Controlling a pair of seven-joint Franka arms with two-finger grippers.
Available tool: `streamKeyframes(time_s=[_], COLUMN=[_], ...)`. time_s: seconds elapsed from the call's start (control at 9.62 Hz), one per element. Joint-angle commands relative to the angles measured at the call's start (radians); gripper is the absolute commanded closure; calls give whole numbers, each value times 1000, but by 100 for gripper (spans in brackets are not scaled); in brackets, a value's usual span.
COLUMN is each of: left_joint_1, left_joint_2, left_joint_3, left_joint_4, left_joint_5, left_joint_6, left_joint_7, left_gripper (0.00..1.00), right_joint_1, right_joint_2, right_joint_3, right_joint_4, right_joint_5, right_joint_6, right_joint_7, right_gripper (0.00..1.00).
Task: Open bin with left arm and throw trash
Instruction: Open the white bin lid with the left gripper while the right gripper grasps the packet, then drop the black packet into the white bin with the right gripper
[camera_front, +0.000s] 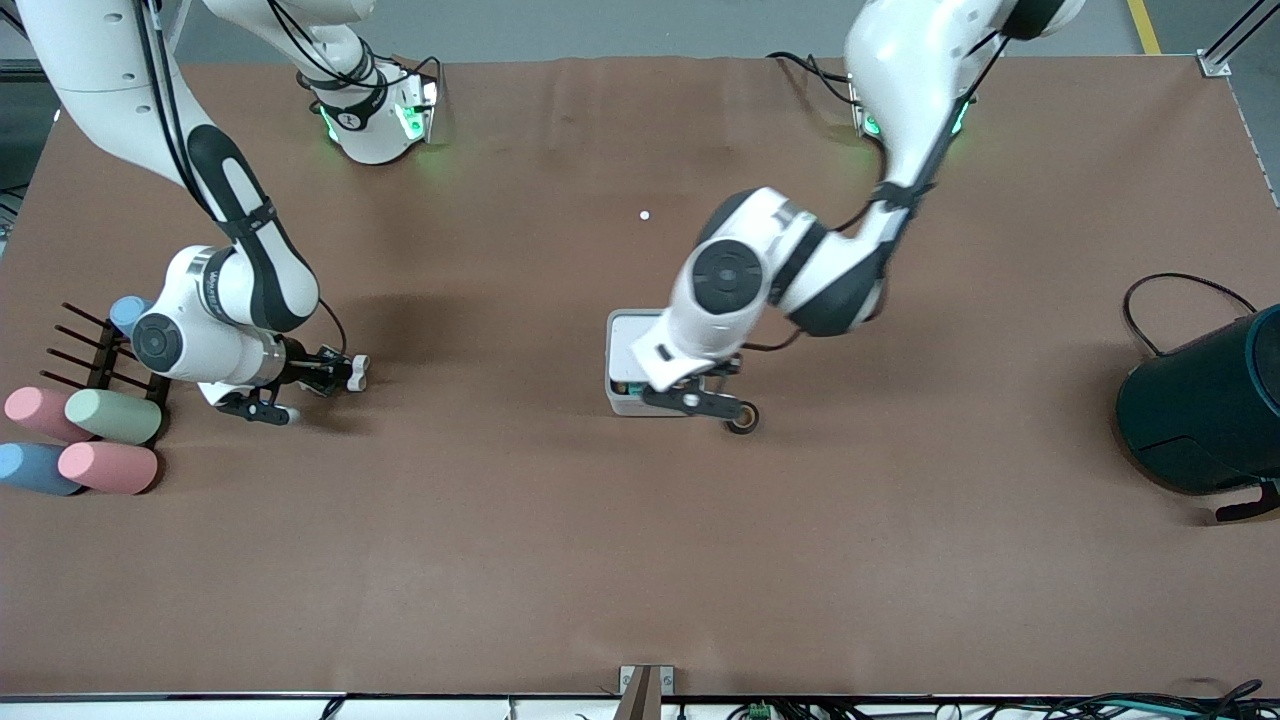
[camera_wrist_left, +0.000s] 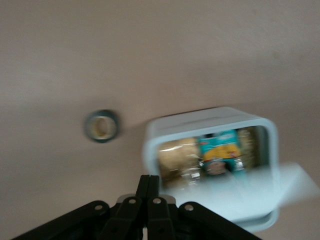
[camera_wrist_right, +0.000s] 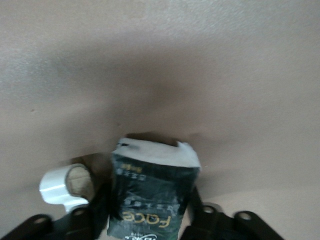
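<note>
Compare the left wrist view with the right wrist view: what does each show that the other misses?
Left wrist view only: the bin with its lid open and colourful packaging inside, the tape roll lying on the table beside it, and the left pincer, shut and empty.

Right wrist view only: the right pincer closing on the black packet, with the white piece beside it.

Both: the bare brown table.

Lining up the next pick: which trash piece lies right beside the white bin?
The dark ring-shaped tape roll, on the table beside the small white bin; the right gripper is closing on the black packet.
</note>
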Motion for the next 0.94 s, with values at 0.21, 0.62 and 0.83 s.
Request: streamKeyframes(time_s=[0.21, 0.62, 0.83], left_joint_1=[99, 102, 103], left_joint_2=[28, 73, 76], left_joint_3=[-4, -7, -4], left_joint_4=[-33, -189, -310], left_joint_5=[149, 147, 148], left_joint_6=[10, 235, 419], left_joint_7=[194, 201, 188], left_gripper=[52, 3, 4], right_joint_1=[16, 176, 352], right_joint_2=[-47, -96, -35], right_joint_3=[-4, 9, 9], right_joint_4=[40, 463, 601], right_joint_5=[19, 73, 172], right_joint_6=[-112, -606, -585], right_joint_7=[19, 487, 872], right_gripper=[100, 99, 100])
